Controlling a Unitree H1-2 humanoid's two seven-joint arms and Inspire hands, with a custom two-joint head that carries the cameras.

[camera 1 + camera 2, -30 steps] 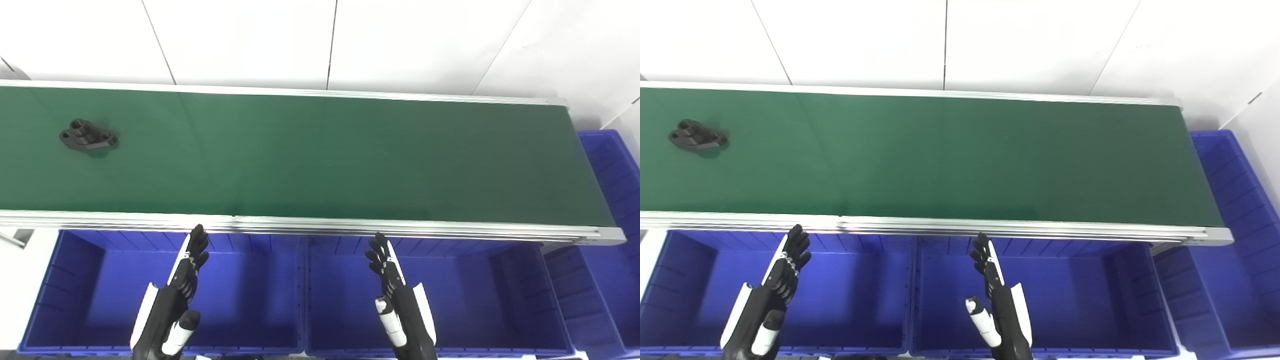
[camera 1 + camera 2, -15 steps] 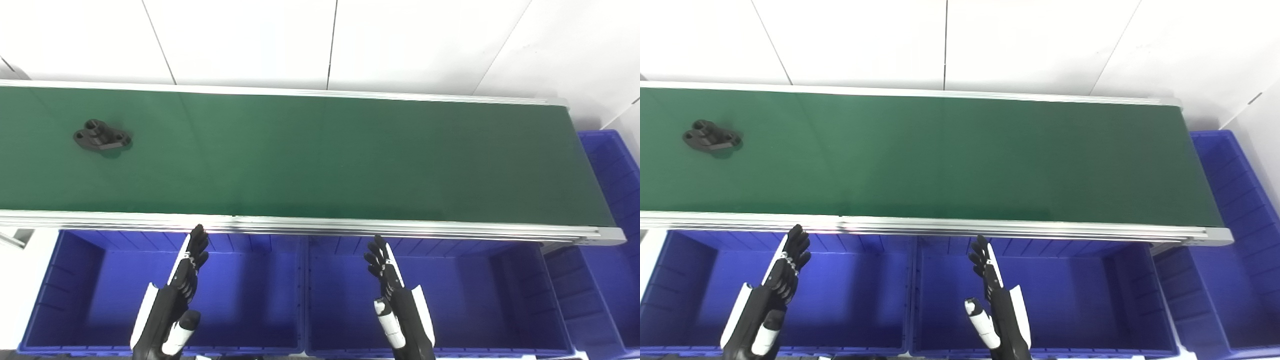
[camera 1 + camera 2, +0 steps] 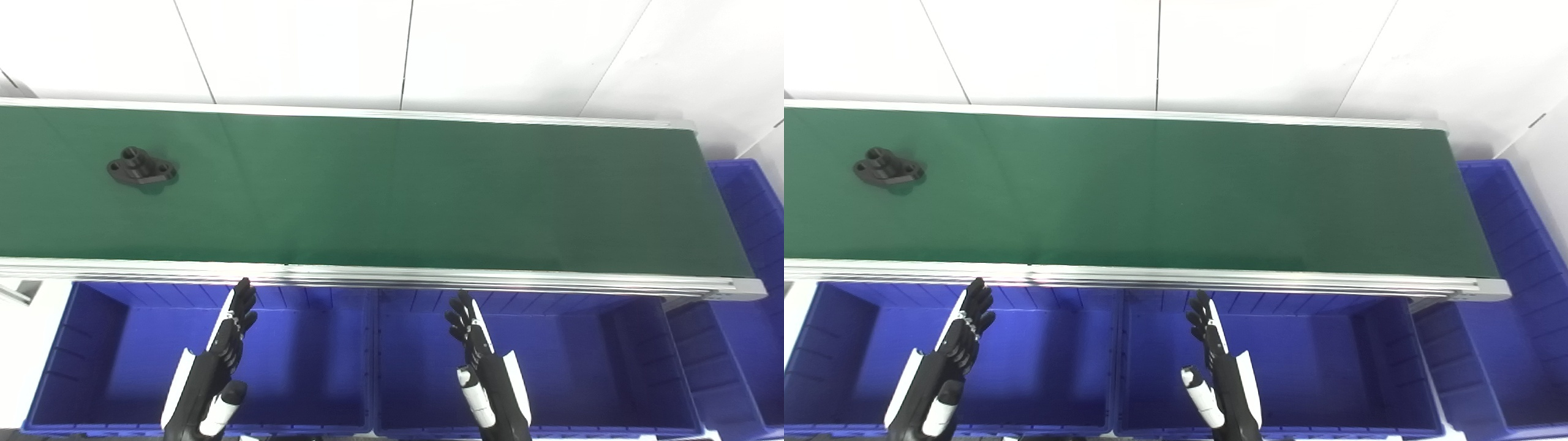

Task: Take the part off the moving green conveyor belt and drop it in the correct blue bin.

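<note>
On green belt [image 3: 392,190], black part [image 3: 142,173].

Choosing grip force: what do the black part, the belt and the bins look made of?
Black part: matte, moulded-looking, probably plastic, possibly coated metal. Green conveyor belt: smooth, faintly sheened, likely rubber or PVC, with silvery metal rails. Blue bins: ribbed, glossy walls, plastic.

Head cams side-by-side, looking down; both share belt [image 3: 392,190], bins [image 3: 527,361].

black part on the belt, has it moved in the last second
Yes. The black part has travelled rightward along the green conveyor belt, farther from the picture's left edge; the belt frame has not shifted.
</note>
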